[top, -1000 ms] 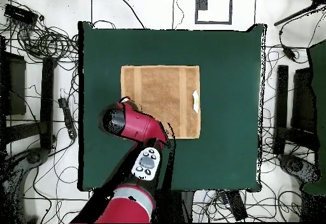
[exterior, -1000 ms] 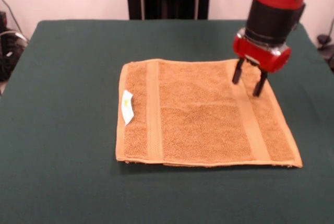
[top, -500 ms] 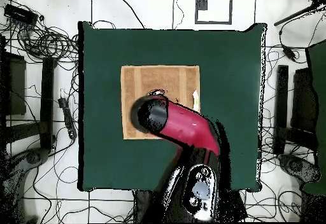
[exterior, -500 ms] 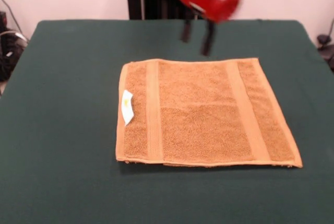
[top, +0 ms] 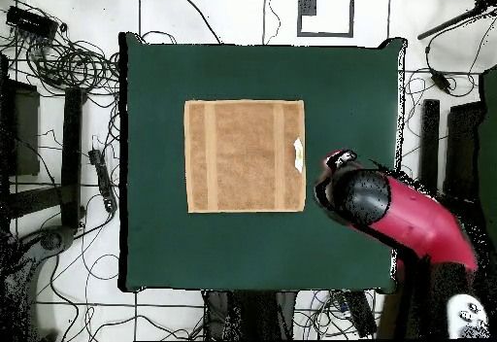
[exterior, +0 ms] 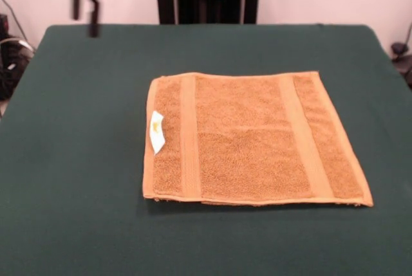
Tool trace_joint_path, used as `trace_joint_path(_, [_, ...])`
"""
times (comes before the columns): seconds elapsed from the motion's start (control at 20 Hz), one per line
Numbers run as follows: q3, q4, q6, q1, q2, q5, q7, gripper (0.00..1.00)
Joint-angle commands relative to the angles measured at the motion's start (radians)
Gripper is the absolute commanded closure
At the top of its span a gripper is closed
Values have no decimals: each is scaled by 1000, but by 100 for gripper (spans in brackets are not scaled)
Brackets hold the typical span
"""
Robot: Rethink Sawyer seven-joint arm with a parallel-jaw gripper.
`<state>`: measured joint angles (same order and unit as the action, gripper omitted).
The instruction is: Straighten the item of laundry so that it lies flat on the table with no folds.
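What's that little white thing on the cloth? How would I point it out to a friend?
Find the dark green table, then the orange-tan towel lying flat near its middle. At the towel's left edge in the front view sits a small white tag, the only white patch on the cloth, beside one woven band.

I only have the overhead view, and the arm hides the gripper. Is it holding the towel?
Observer: No. In the front view the gripper is open and empty.
Operator: Is it resting on the table?
Observer: No, it hangs raised above the table, off to one side of the towel.
Operator: Any folds I might miss from above?
Observer: The front view shows a faint crease line across the towel's middle; otherwise it looks flat.
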<state>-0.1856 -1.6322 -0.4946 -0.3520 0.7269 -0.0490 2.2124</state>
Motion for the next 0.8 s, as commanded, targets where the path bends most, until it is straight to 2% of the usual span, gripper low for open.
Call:
trace_joint_path(0.05, [334, -109, -56, -131, 1, -162, -475, 0])
trace_joint_path(0.4, [369, -121, -19, -162, 32, -269, -397, 0])
trace_joint_path(0.6, [351, -125, 55, -154, 41, -328, -321, 0])
trace_joint_path(0.8, [364, -131, 56, -166, 44, -343, -274, 0])
